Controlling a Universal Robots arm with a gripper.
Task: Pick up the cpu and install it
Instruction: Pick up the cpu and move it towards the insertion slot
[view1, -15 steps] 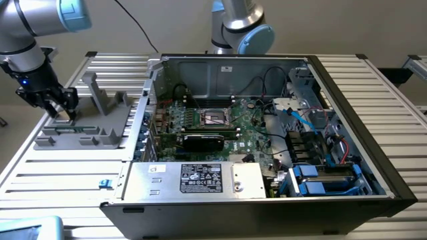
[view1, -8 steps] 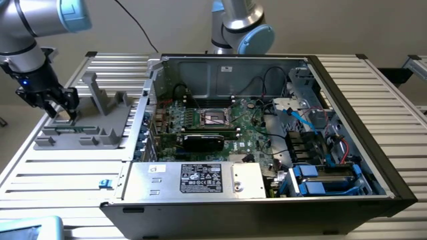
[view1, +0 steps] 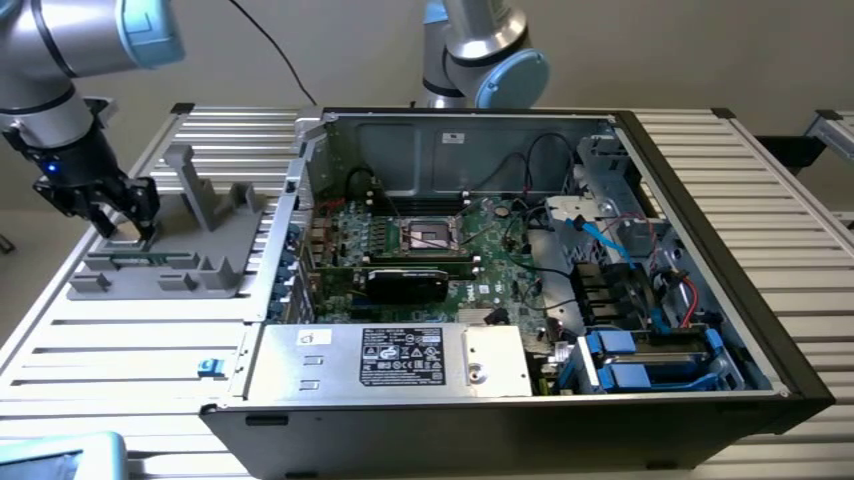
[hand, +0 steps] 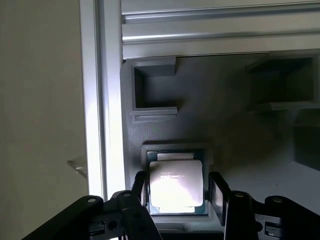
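The cpu (hand: 176, 186), a small square chip with a shiny metal top, lies flat in a recess of the grey holder (hand: 225, 150). My gripper (hand: 178, 196) is down over it, and the two fingers (hand: 218, 194) stand on either side of the chip, close to its edges, with a thin gap showing on one side. In the exterior view the gripper (view1: 123, 228) hangs low over the grey holder (view1: 167, 265) at the exterior view's left. The dark square socket (view1: 430, 235) sits on the motherboard inside the open computer case (view1: 534, 400).
The holder has upright grey posts (view1: 200, 195) just beside the gripper. The case wall (view1: 296, 200) rises between the holder and the motherboard. Cables (view1: 601, 240), a black card (view1: 407, 283) and blue drive bays (view1: 641, 365) crowd the case. A slatted aluminium table (view1: 120, 360) lies below.
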